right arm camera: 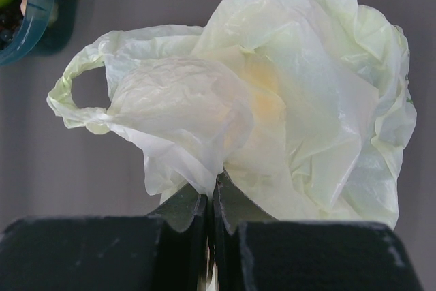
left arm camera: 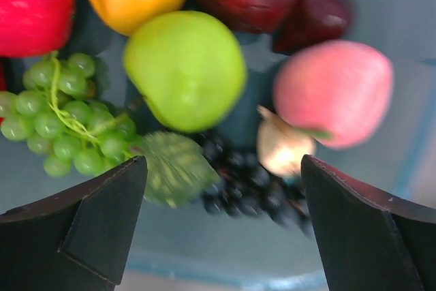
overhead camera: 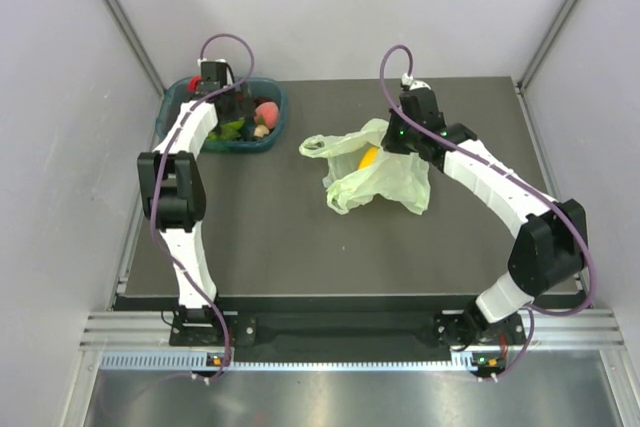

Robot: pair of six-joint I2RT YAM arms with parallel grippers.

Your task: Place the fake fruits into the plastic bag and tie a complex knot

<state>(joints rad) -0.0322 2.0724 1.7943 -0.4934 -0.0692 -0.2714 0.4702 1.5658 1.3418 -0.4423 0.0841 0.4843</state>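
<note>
On the dark worktop (overhead camera: 300, 257), the thin pale-green translucent plastic bag (overhead camera: 385, 182) lies crumpled near the middle, with a yellow-orange fruit (overhead camera: 369, 156) showing through its film. The right hand (right arm camera: 212, 199), at the bag's 1 o'clock edge, is clenched on a fold of the film. Farther off, at 11 o'clock, the left hand (left arm camera: 221, 165) hangs released over the teal rectangular plastic basket (overhead camera: 240, 147), above a glossy green apple (left arm camera: 185, 69), pink peach (left arm camera: 334, 93), green grapes (left arm camera: 61, 114) and dark grapes (left arm camera: 238, 182).
</note>
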